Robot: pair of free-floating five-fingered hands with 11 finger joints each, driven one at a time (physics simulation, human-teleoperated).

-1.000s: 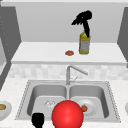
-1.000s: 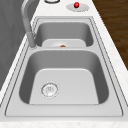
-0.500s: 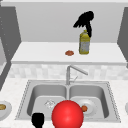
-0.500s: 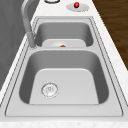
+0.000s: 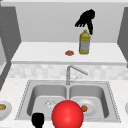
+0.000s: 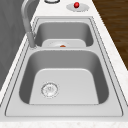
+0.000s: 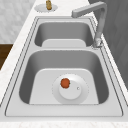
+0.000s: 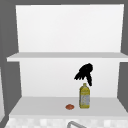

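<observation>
Yellow bottle (image 5: 84, 43) stands on the shelf directly beneath the right hand (image 5: 86, 18), whose spread fingers grasp nothing.

Shelf (image 8: 37, 105) left of yellow bottle (image 8: 84, 97) lies open; upper shelf (image 8: 50, 56) caps headroom.

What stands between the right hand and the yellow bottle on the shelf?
Nothing visible does. The right hand hangs just above the yellow bottle, fingers spread downward towards its cap. The small orange thing lies to the bottle's left, apart.
</observation>
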